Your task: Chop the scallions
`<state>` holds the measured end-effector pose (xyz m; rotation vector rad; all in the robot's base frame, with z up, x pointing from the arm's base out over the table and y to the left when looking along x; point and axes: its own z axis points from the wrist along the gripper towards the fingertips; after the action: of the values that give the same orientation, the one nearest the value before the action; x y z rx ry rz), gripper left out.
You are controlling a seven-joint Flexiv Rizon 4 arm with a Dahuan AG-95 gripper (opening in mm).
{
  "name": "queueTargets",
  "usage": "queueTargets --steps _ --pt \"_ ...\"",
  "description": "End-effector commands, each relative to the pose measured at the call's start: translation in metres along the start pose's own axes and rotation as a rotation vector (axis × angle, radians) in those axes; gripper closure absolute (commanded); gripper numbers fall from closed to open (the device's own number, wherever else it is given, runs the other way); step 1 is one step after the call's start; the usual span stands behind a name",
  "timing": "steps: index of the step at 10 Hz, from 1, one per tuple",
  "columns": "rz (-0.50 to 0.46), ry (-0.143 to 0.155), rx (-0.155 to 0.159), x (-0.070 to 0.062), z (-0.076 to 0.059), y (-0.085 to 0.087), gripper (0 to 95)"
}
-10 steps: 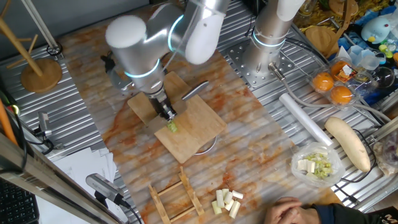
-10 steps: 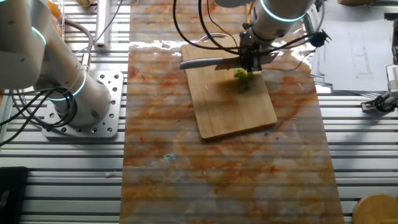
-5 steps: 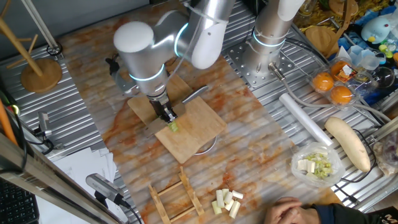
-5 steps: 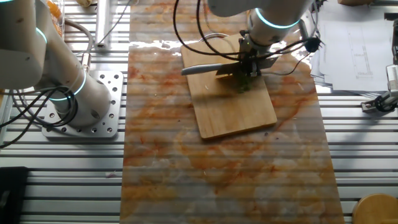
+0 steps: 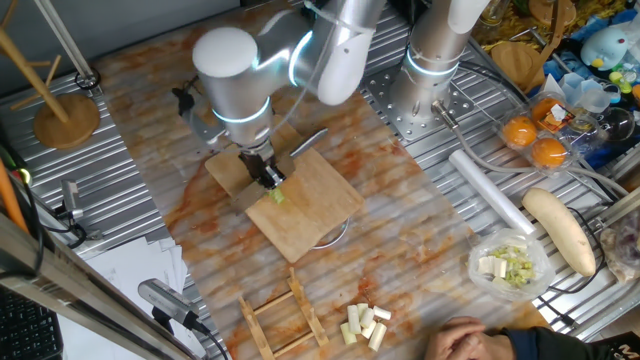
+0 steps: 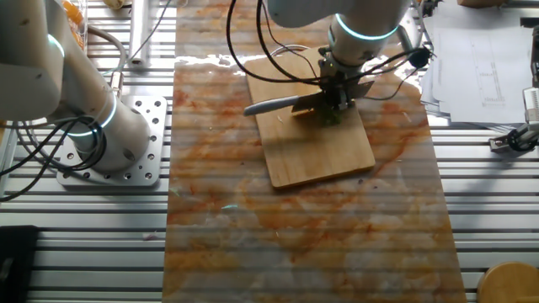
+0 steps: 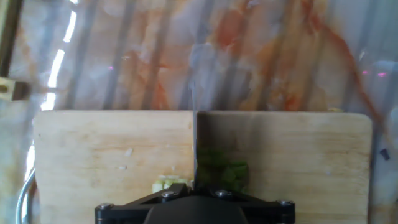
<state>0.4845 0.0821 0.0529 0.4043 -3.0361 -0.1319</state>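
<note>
A short green scallion piece lies on the wooden cutting board at the table's middle. My gripper stands right over it, shut on a knife whose handle sticks out to the far right. The other fixed view shows the knife lying across the board with the gripper above the scallion. In the hand view the blade is edge-on, with a pale scallion part to its left and a green part to its right. The fingertips are hidden.
Pale cream chunks and a wooden rack lie at the front. A bowl of whitish bits, a long white vegetable and oranges are at the right. A person's hand is at the front edge. A second arm's base stands beside the mat.
The arm has shifted and the knife has lowered slightly over the scallion. The scallion piece stays in about the same place.
</note>
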Motion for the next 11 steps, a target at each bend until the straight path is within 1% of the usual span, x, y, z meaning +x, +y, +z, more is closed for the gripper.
queueTargets --steps 1,3,4,5,7,9,10,11 --pt "0.028 0.024 0.012 -0.002 -0.003 0.000 95.0" --pt "0.054 0.016 -0.032 -0.003 -0.007 0.005 95.0" --pt "0.070 0.026 -0.037 -0.005 -0.011 0.011 95.0" --pt "0.077 0.032 -0.033 -0.007 -0.013 0.015 95.0" --pt "0.080 0.030 -0.035 -0.008 -0.013 0.017 95.0" --pt "0.085 0.027 -0.027 -0.012 -0.005 0.017 95.0" --pt "0.084 0.025 -0.014 -0.012 -0.001 0.016 95.0" --pt "0.079 0.003 -0.003 -0.011 0.006 0.013 95.0"
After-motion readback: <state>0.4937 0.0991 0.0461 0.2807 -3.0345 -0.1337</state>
